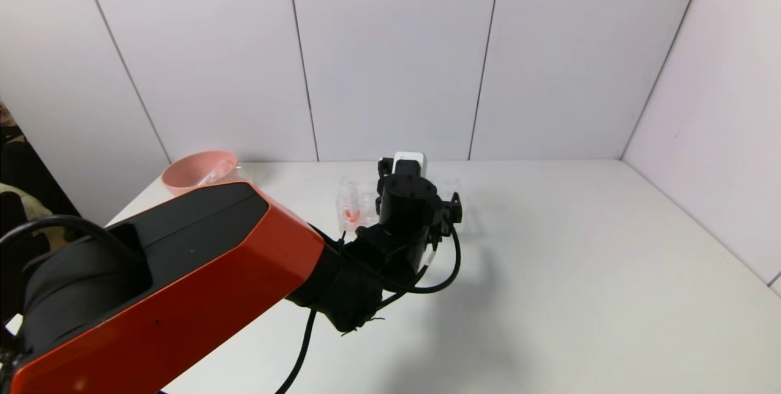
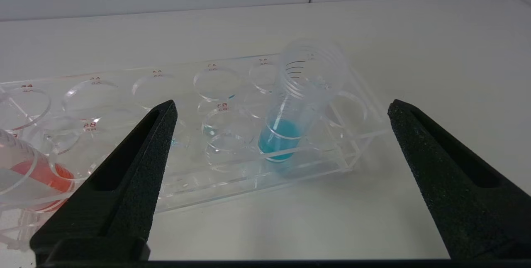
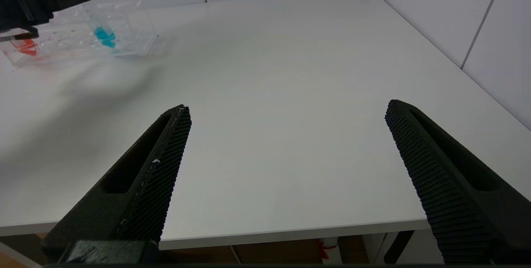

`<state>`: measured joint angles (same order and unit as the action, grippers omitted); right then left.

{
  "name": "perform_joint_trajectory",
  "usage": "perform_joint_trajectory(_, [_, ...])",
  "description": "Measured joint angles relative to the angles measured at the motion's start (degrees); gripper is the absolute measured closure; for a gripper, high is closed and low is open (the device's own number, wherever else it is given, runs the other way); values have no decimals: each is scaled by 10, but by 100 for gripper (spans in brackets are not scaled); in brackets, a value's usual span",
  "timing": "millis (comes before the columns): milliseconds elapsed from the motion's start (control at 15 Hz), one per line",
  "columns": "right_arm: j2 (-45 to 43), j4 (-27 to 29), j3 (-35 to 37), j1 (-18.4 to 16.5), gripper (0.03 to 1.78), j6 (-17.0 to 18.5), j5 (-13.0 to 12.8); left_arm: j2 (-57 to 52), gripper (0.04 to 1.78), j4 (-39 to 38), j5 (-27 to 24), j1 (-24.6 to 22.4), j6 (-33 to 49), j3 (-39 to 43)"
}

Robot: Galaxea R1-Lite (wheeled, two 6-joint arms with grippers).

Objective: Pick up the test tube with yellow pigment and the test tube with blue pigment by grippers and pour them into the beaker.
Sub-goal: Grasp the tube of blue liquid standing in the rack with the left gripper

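Between open left pincer (image 2: 282,108) fingers, blue test tube (image 2: 290,106), untouched

1. Clear acrylic multi-hole tube rack (image 1: 357,202): in the head view mostly hidden behind the black wrist of the left arm; only one end shows, with a red-orange smear inside.
2. Slim clear test tube with blue pigment (image 2: 290,106): not visible in the head view, covered by the same wrist.
3. Clear tube with red-orange liquid (image 2: 25,172): cut off by the left wrist picture's edge and partly covered by a black finger (image 2: 124,176).
4. Pink round bowl (image 1: 199,171): contents too faint to identify; near side hidden by the orange arm housing.
5. Rack hole labels: too small to read with confidence.
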<state>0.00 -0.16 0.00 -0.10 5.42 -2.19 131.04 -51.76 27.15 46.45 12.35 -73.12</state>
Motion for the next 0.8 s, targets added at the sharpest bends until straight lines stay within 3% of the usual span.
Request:
perform_joint_trajectory(333, [0,0,0,0,10,0,0,54,4,44,0,-9,21,-85])
perform_joint_trajectory(800, [0,0,0,0,10,0,0,75,4,44,2,-15,22,-112])
